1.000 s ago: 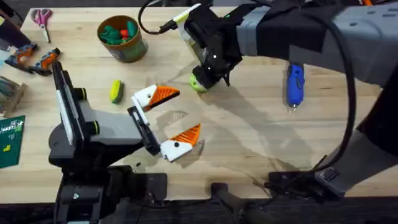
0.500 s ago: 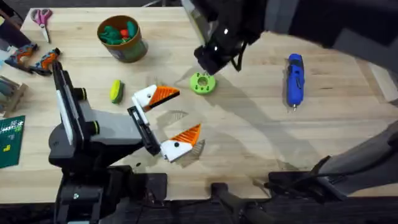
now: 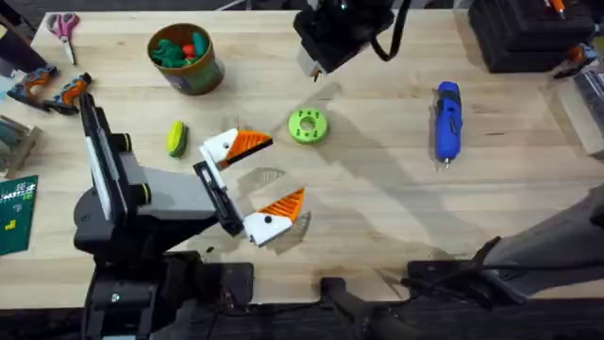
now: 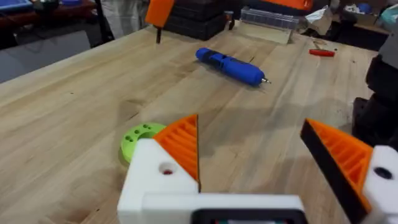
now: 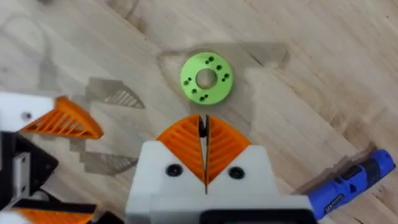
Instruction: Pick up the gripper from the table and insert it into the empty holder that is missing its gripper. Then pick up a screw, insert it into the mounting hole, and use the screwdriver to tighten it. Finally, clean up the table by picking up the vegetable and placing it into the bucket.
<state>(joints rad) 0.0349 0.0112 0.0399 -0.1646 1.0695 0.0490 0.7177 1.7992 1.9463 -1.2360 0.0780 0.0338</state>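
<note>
Since the earlier frames we note the right gripper (image 5: 204, 144) has risen off the green ring (image 3: 308, 126), fingers pressed together on a small dark screw, leaving the ring flat on the table (image 3: 377, 189). Our left gripper (image 3: 243, 184) rests low with fingers spread, holding nothing (both carry orange tips, so we cannot find a bare holder). Outward lie the screwdriver (image 3: 446, 119) well to the right, the vegetable (image 3: 176, 138) just left, and the bucket (image 3: 185, 59) beyond it. We read no legible writing.
</note>
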